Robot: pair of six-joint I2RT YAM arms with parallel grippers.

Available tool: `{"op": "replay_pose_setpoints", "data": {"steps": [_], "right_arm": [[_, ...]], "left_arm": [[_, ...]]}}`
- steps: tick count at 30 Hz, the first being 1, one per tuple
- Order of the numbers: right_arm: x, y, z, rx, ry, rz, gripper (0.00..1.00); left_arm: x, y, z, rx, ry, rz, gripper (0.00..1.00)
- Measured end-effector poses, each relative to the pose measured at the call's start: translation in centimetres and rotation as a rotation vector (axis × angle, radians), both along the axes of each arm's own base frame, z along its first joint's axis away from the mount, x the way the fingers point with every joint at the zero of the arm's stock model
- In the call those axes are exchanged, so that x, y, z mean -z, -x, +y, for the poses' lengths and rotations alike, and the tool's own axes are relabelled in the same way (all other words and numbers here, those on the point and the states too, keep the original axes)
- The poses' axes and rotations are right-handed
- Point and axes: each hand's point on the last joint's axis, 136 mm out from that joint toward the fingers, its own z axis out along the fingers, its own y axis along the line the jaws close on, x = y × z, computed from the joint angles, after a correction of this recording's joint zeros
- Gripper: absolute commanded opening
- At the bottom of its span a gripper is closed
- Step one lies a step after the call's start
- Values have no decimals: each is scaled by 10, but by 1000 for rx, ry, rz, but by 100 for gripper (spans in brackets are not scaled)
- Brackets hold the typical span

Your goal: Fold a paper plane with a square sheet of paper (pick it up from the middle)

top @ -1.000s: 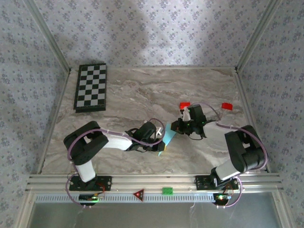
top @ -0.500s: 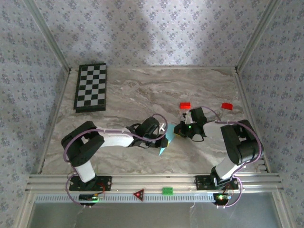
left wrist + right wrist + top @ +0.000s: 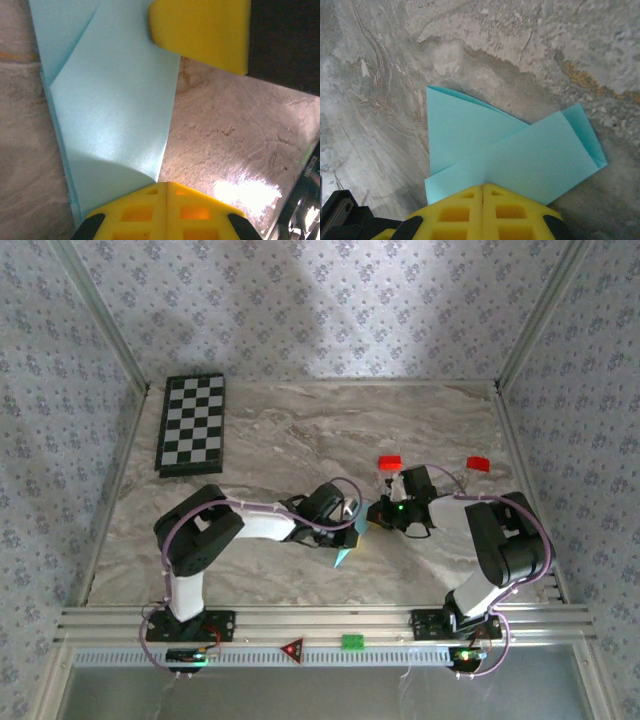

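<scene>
The light cyan paper [image 3: 345, 546] lies folded on the marble table [image 3: 300, 440] between my two grippers, its pointed end toward the near edge. In the left wrist view the paper [image 3: 110, 110] shows a diagonal flap. My left gripper [image 3: 166, 185] is shut, its tips down at the paper's right edge. My right gripper [image 3: 483, 186] is shut too, tips pressed on the overlapping flaps of the paper [image 3: 520, 155]. Both yellow fingers of the right gripper [image 3: 200, 30] rest at the paper's edge. From above, the left gripper [image 3: 350, 525] and right gripper [image 3: 372, 515] almost touch.
Two small red blocks [image 3: 389, 461] [image 3: 478, 464] lie behind the right gripper. A chessboard [image 3: 192, 423] sits at the far left. A green block [image 3: 352, 642] and a red triangle [image 3: 292, 647] rest on the front rail. Frame posts and patterned walls close in the table.
My left gripper has slid right along the paper toward the right gripper, and its elbow has swung right. The paper now lies lower and more hidden. The right gripper barely moved.
</scene>
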Motion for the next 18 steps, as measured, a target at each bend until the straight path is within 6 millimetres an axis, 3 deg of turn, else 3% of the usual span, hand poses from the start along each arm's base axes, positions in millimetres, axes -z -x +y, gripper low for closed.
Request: {"op": "replay_pose_setpoints", "data": {"steps": [5, 18], "right_arm": [[0, 3, 0, -8, -6, 10, 1], [-1, 0, -2, -7, -20, 8, 5]], "left_arm": [[-2, 9, 8, -1, 1, -24, 5], [-3, 38, 51, 12, -118, -18, 2]]}}
